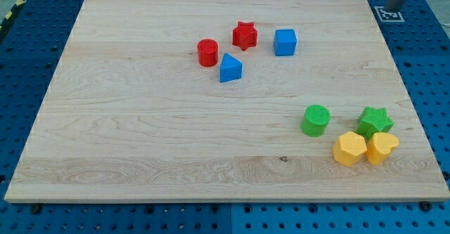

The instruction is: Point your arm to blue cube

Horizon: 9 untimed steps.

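The blue cube [285, 42] sits on the wooden board [140, 135], in the upper middle, right of centre. My rod shows at the view's top right corner, off the board. My tip [395, 9] is far to the right of the blue cube and a little above it in the view, not touching any block.
A red star [245, 35] lies just left of the blue cube. A red cylinder [207, 53] and a blue triangular block [230, 68] lie further left. At the lower right are a green cylinder [316, 120], a green star [374, 121], a yellow hexagon [349, 149] and a yellow heart [382, 147].
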Motion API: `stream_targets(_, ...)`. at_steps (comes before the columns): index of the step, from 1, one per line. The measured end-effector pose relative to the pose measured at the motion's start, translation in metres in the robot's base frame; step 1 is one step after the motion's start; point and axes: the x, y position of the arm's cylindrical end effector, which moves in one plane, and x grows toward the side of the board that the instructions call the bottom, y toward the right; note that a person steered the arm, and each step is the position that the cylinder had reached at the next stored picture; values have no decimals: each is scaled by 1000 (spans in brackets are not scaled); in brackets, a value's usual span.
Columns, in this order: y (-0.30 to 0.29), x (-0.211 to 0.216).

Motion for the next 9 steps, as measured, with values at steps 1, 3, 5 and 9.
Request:
stream_targets(1,-2,35)
stream_targets(3,-13,92)
stream_targets(5,-43,92)
stream_targets(9,-121,92)
